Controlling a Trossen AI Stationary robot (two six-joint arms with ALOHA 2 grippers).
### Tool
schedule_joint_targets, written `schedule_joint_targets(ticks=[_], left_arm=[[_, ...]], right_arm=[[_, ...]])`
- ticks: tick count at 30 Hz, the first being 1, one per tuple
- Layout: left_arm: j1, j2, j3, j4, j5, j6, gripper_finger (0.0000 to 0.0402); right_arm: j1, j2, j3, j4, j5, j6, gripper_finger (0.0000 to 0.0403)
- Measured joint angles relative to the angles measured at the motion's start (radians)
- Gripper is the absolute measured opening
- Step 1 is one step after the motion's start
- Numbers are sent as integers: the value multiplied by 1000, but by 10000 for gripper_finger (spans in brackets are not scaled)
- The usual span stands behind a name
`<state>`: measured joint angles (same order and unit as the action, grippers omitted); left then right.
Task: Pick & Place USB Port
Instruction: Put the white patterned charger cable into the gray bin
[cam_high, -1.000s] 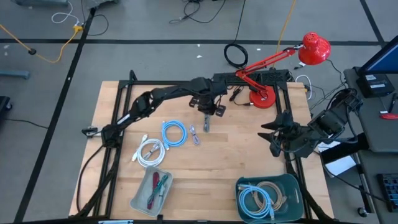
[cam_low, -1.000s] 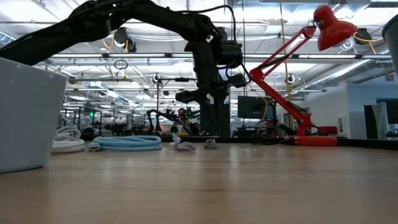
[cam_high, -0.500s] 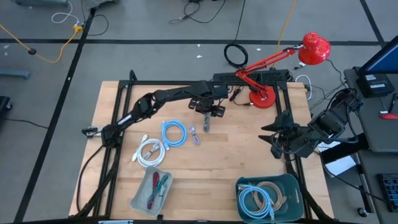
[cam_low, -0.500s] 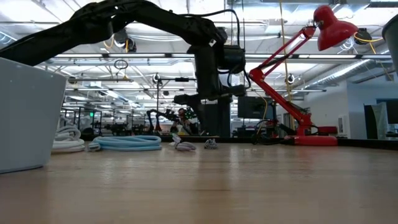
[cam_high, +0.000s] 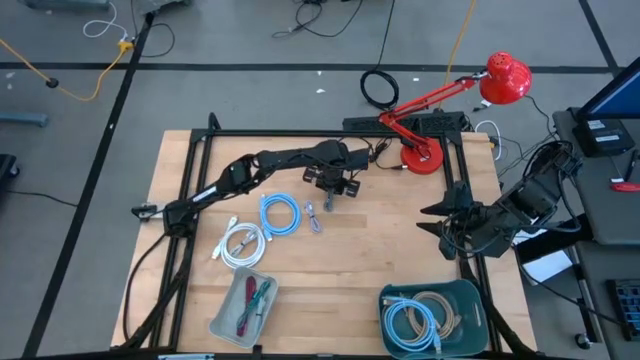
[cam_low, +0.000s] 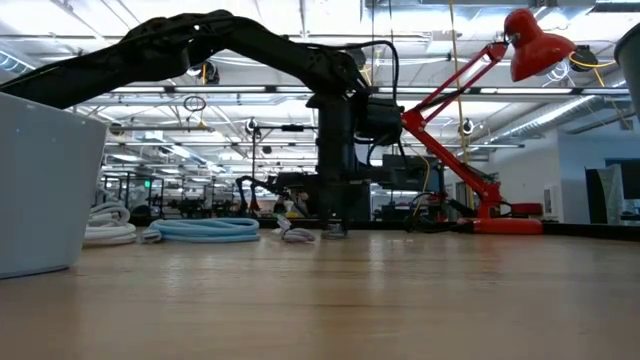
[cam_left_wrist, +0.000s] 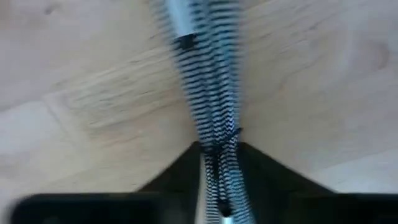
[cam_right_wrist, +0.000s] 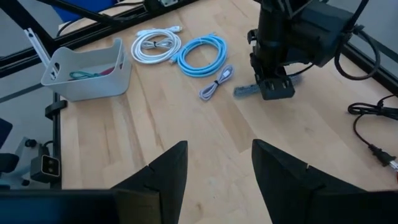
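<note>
Left pincer (cam_high: 331, 193) down at worktop (cam_high: 380, 250), fingers (cam_left_wrist: 267, 177) closing around braided cable (cam_left_wrist: 211, 106) lying flat mid-worktop. Small grey cable (cam_high: 314, 218) and blue coil (cam_high: 280, 214) just left. Right pincer (cam_high: 441, 222) half spread, empty, at right edge.

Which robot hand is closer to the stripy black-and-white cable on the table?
The left. The left gripper is down right on the striped cable, its fingers either side of it. The right gripper waits far off by the table's right edge.
</note>
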<state>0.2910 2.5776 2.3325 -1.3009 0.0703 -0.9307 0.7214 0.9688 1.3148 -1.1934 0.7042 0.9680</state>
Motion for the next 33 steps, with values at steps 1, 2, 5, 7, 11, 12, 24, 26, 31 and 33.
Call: schedule_joint_targets(ticks=[1, 2, 5, 7, 11, 12, 24, 26, 31, 33], left_arm=[[0, -5, 1, -3, -2, 16, 71], [3, -8, 4, 3, 6, 32, 40], [2, -25, 14, 0, 21, 42, 17], [1, -51, 14, -11, 44, 54, 10], [-27, -180, 15, -78, 49, 74, 8], [-47, -220, 16, -104, 49, 75, 8], [-571, -531, 9, -269, 7, -481, 7], [-664, -529, 8, -269, -2, -611, 7], [-846, -526, -76, -269, 4, -920, 7], [-906, -529, -161, -268, 29, -1040, 7]], right_arm=[[1, 0, 0, 0, 0, 3, 171], [1, 0, 0, 0, 0, 5, 171], [1, 1, 0, 0, 1, 5, 171], [1, 1, 0, 0, 1, 4, 171], [1, 2, 0, 0, 1, -6, 171], [1, 2, 0, 0, 1, -9, 171], [-4, 2, 0, 0, 57, -58, 171], [-14, 2, 0, 0, 55, -71, 171], [-38, 2, 0, 16, 55, -112, 171], [-45, 2, 0, 32, 55, -128, 171]])
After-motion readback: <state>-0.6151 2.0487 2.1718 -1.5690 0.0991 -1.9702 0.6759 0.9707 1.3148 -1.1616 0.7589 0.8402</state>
